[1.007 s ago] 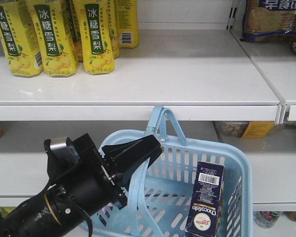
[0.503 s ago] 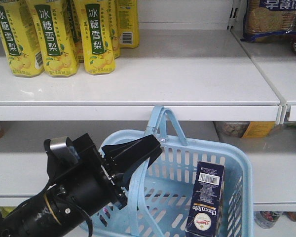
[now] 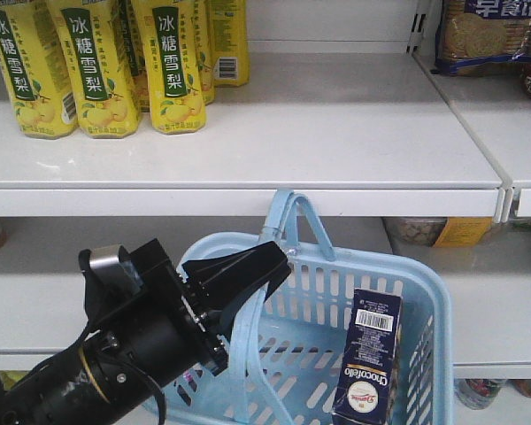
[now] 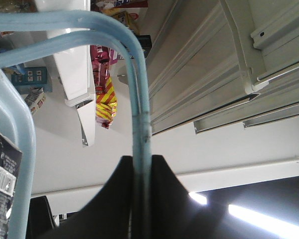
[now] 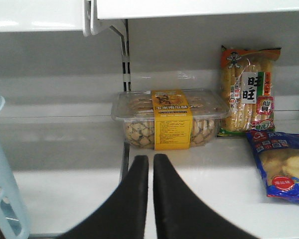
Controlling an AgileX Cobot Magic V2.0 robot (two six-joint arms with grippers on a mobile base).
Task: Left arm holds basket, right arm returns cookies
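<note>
Unmoved, left gripper (image 3: 273, 264) pinches slotted basket (image 3: 431, 297) by hoop handle (image 4: 139, 104).

Shop: shelves (image 3: 336, 133) w/ drinks (image 3: 173, 66), snacks (image 5: 246, 89)

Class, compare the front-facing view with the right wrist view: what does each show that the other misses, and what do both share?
Front only: yellow bottles, the left gripper shut on a handle of the basket, and the cookies inside it. Right wrist only: the right gripper, shut and empty, and a cracker pack. Both: the basket and the yellow-labelled tub.
</note>
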